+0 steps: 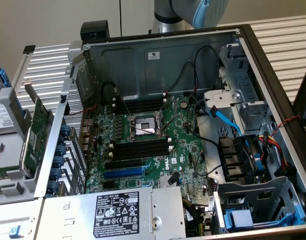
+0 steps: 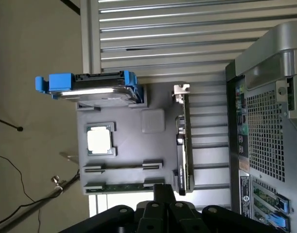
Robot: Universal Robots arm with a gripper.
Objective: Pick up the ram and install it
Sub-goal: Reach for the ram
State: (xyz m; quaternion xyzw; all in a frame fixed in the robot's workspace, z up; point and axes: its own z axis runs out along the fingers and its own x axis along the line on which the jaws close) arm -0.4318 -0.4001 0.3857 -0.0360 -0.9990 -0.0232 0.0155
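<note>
The ram (image 2: 120, 186) is a thin green stick seen edge-on, lying in the outer holder of a grey parts tray (image 2: 153, 121) beside the computer case. My gripper (image 2: 163, 189) hangs over that side of the tray, its black fingers shut together with nothing between them, the tip close to one end of the ram. Inside the open case, the black memory slots (image 1: 140, 148) with white end clips lie on the green motherboard (image 1: 188, 145), on both sides of the CPU socket (image 1: 142, 127). My arm (image 1: 185, 12) shows behind the case.
On the tray sit a hard drive in a blue caddy (image 2: 92, 90), a CPU chip (image 2: 98, 141) and a green expansion card (image 2: 183, 141) standing on edge. The case's perforated rear wall (image 2: 270, 121) is close by. Cables and drive cages (image 1: 253, 150) crowd the case's right.
</note>
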